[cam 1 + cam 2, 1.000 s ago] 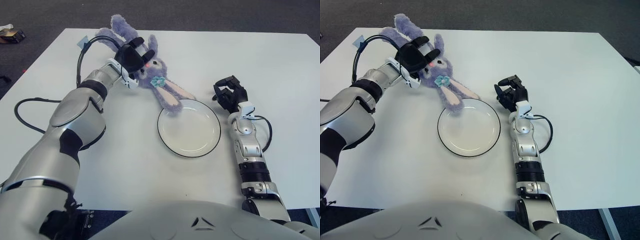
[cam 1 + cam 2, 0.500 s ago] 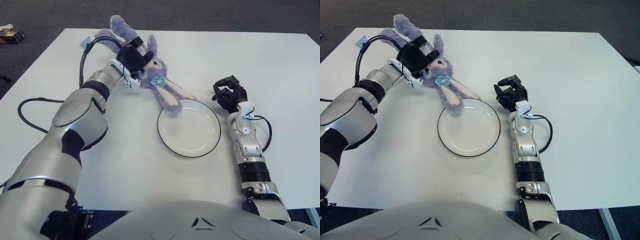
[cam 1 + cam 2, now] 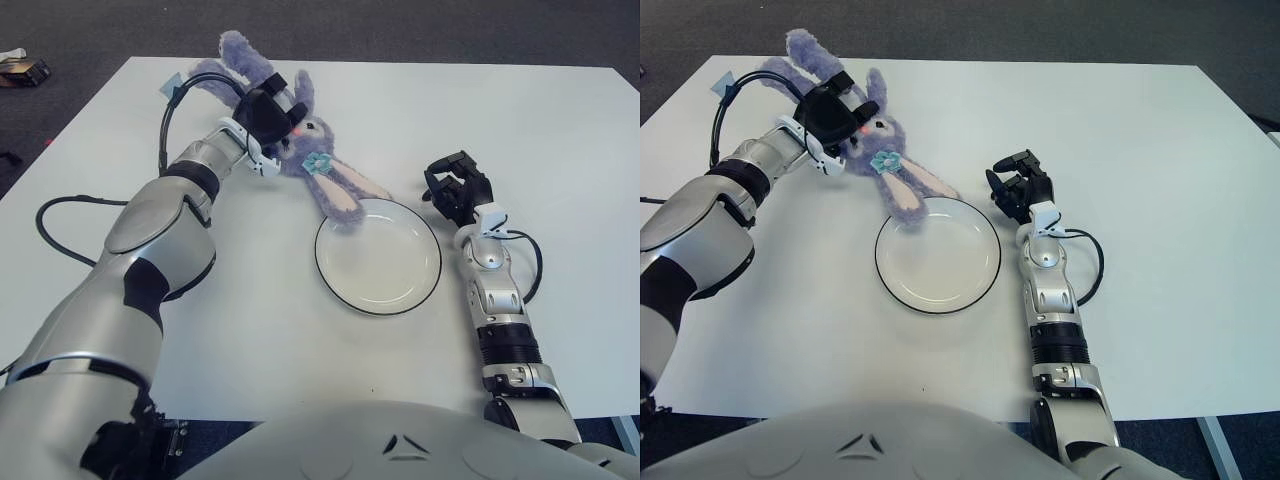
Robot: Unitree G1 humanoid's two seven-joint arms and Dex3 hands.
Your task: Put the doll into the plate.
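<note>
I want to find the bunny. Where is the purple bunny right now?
The doll lies at the table's far left, its head under the left hand, its ears just over the rim of the plate.

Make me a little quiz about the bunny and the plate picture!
1. True or false: the bunny lies wholly inside the plate.
2. Which hand is on the bunny's head? A) left hand B) right hand
3. Fill in: the plate holds ____.

Key: 1 false, only its ears reach the rim. 2 A. 3 nothing.
</note>
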